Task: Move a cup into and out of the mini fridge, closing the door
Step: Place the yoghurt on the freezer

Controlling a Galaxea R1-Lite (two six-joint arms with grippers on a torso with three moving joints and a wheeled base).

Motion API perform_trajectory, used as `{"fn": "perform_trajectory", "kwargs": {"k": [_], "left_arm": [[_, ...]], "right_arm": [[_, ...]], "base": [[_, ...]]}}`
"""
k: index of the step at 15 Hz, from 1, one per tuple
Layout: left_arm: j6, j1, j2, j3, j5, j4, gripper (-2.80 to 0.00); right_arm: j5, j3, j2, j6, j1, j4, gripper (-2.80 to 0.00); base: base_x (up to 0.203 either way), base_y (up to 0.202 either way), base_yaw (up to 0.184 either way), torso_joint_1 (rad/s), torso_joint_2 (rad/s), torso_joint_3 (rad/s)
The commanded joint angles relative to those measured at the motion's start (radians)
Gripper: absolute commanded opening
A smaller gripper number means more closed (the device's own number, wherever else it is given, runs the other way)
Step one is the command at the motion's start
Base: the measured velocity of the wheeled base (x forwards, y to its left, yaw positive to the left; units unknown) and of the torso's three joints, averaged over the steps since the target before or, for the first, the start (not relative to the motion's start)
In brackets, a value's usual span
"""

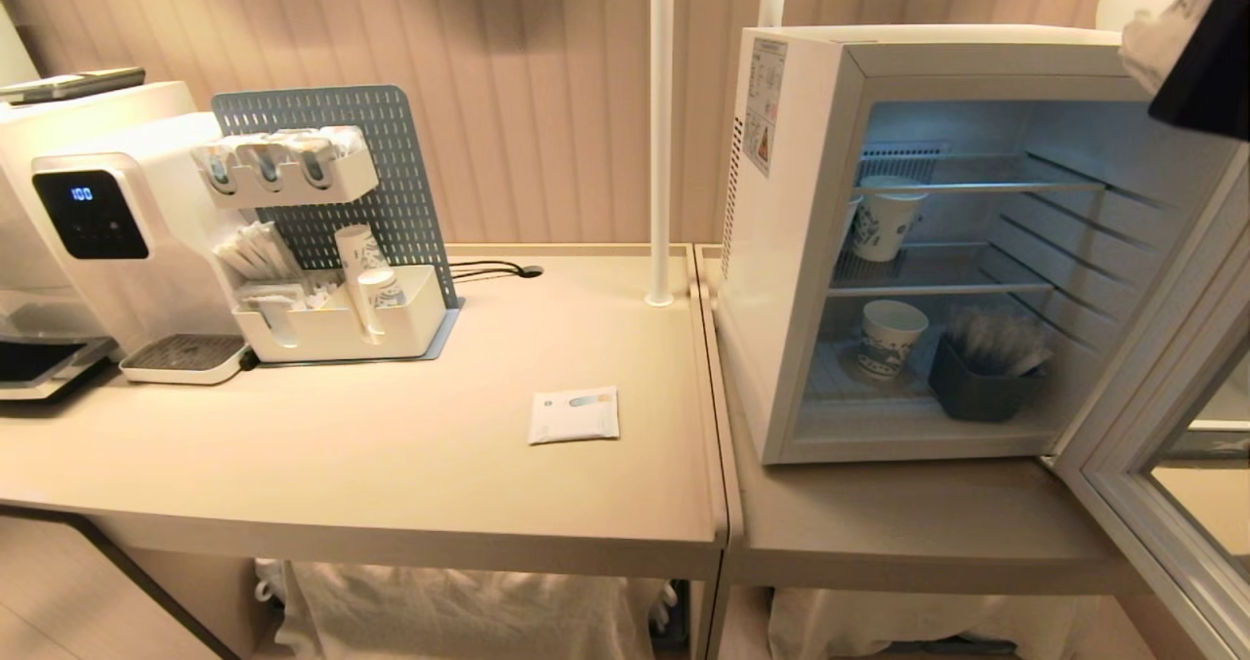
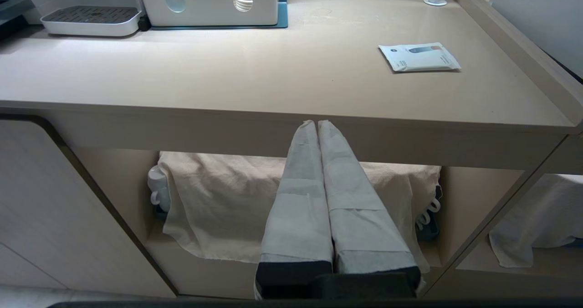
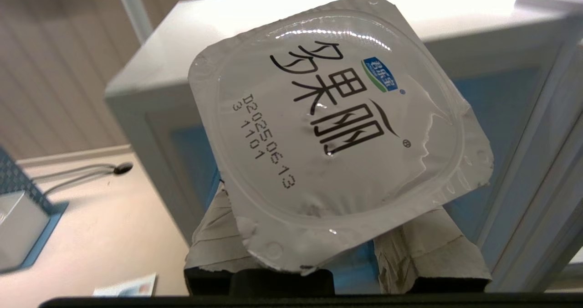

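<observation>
Head view: the mini fridge (image 1: pixel 781 250) was seen standing on the counter (image 1: pixel 391 465) with the door (image 1: pixel 1152 465) swung wide open toward the right. Three paper cups (image 1: pixel 884 216) and a dark bin (image 1: pixel 977 387) were noted on its shelves. The right gripper (image 1: pixel 1187 50) was caught only at the upper right corner, above and outside the cabinet. A flat sachet (image 1: pixel 574 414) was left lying on the counter.

Left wrist view: the left gripper (image 2: pixel 317 123) was seen parked below the counter edge, fingers pressed together, nothing held.

Right wrist view: the cup (image 3: pixel 337 130) was seen clamped between the part-spread padded fingers (image 3: pixel 214 244), grip taken low on the body. The sealed foil lid was turned to the camera, so the long axis was judged to run roughly back along the gripper toward the wrist, base pointing to the fridge beyond.

Step judged: cup carried, either being brought toward the open cabinet or taken away from it; which one cannot be told. If insertion is next, the cup needs to be brought upright and lowered to a free shelf spot clear of the paper cups. The door is not yet closed.
</observation>
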Motion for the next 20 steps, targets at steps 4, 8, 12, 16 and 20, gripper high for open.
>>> {"fn": "perform_trajectory", "kwargs": {"k": [4,8,12,16,20], "left_arm": [[-0.001,0.000,0.002,0.000,0.000,0.000,-2.80],[-0.001,0.000,0.002,0.000,0.000,0.000,-2.80],[-0.002,0.000,0.002,0.000,0.002,0.000,-2.80],[-0.002,0.000,0.002,0.000,0.002,0.000,-2.80],[-0.004,0.000,0.002,0.000,0.002,0.000,-2.80]], "right_arm": [[0.042,-0.421,0.238,-0.002,-0.131,0.212,-2.80],[0.115,-0.554,0.391,-0.007,-0.168,0.264,-2.80],[0.168,-0.733,0.524,-0.057,-0.184,0.270,-2.80],[0.184,-0.736,0.550,-0.068,-0.186,0.264,-2.80],[0.184,-0.733,0.563,-0.062,-0.188,0.259,-2.80]], "base": [[0.000,0.000,0.000,0.000,0.00,0.000],[0.000,0.000,0.000,0.000,0.00,0.000],[0.000,0.000,0.000,0.000,0.00,0.000],[0.000,0.000,0.000,0.000,0.00,0.000],[0.000,0.000,0.000,0.000,0.00,0.000]]}}
